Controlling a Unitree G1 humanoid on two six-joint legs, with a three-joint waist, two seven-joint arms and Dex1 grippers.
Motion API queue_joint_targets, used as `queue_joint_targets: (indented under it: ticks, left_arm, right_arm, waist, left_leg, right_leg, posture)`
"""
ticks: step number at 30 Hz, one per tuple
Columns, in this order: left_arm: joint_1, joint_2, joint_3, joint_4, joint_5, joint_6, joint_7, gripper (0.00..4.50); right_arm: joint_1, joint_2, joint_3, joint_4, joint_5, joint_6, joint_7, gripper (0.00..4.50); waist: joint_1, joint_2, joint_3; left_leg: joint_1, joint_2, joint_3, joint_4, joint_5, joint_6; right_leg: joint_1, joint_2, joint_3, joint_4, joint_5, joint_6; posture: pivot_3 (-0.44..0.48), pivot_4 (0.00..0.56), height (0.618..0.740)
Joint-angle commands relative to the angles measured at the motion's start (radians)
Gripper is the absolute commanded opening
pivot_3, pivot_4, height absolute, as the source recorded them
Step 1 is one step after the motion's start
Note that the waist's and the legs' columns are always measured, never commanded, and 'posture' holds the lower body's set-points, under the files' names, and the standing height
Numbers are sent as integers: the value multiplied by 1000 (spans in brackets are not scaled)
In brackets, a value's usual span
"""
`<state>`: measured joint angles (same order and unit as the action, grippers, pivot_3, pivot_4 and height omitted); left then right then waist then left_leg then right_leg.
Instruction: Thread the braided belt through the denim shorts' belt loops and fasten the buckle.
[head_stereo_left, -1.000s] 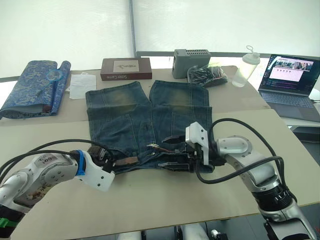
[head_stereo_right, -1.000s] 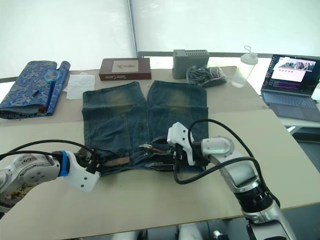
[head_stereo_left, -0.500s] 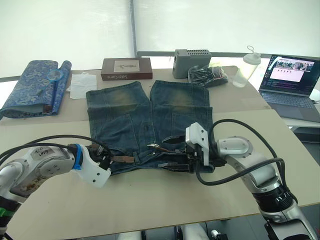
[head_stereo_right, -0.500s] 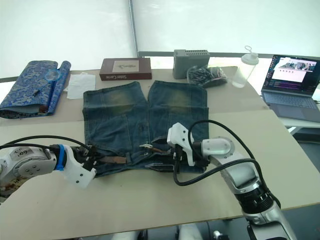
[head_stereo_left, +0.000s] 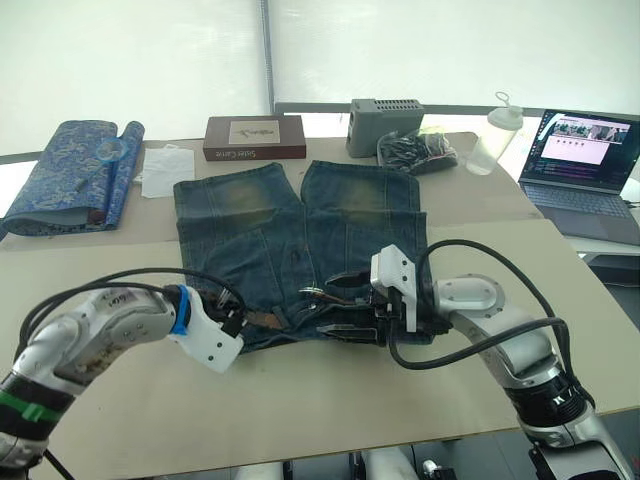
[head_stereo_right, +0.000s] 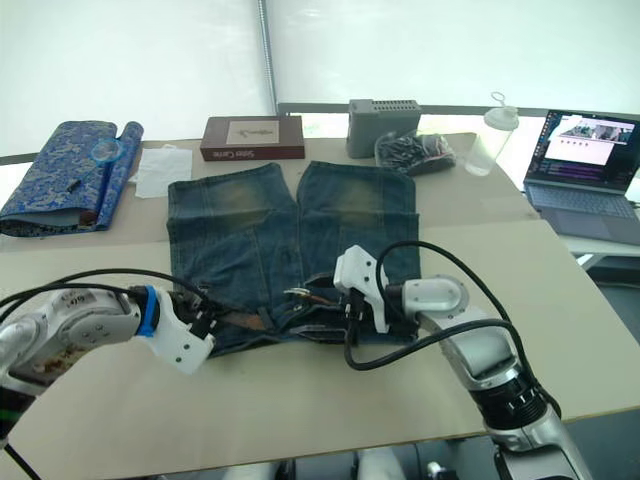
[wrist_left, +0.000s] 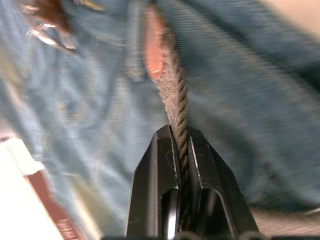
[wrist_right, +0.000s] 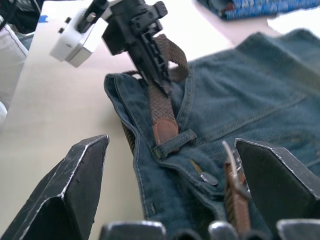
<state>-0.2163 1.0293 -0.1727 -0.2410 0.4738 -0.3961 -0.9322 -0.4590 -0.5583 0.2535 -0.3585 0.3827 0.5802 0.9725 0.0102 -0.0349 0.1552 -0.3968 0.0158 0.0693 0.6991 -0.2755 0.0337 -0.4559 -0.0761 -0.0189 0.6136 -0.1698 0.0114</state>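
Left wrist view: left fingers (wrist_left: 160, 170) pinch the braided belt (wrist_left: 174, 95), whose tan tip sits in a belt loop (wrist_right: 175, 143) on the denim shorts (head_stereo_left: 290, 230) on the tabletop (head_stereo_left: 330, 400). Since a second ago it has pushed inward. Right gripper (wrist_right: 170, 190) gapes wide beside the buckle (head_stereo_left: 312, 293); threading continues.
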Motion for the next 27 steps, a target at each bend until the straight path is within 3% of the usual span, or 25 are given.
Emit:
queue_joint_targets:
  ticks: [1,6,10,18,27]
  left_arm:
    - [72,-4,53,-100,-10,88,-1,70]
    - [146,-9,102,-175,2,194,-6,70]
    - [182,-39,74,-241,54,248,3,70]
    - [136,-153,11,-251,199,286,74,70]
    - [170,-311,41,-249,133,423,108,70]
  right_arm:
    - [-4,-9,-5,-58,33,49,-7,4468]
    - [-12,-13,31,-42,6,75,-13,4468]
    - [-15,-7,42,-24,-8,69,-21,4468]
    - [-28,-4,44,-16,-4,77,-19,4468]
    - [-20,37,0,-20,53,205,-89,4468]
  waist:
    - [1,0,0]
    - [1,0,0]
    - [0,0,0]
    - [2,0,0]
    - [2,0,0]
  left_leg:
    - [0,0,-1,0,0,0]
    - [1,0,-5,0,0,0]
    - [0,0,-5,0,0,0]
    - [0,0,-5,1,0,0]
    - [0,-1,-6,2,0,1]
  right_leg:
    - [0,0,0,0,0,0]
    - [0,1,0,0,0,0]
    - [0,0,1,0,0,0]
    - [1,0,1,0,0,0]
    - [1,0,1,0,0,1]
  posture:
    - [0,150,740]
    - [0,150,740]
    - [0,150,740]
    - [0,150,740]
    - [0,150,740]
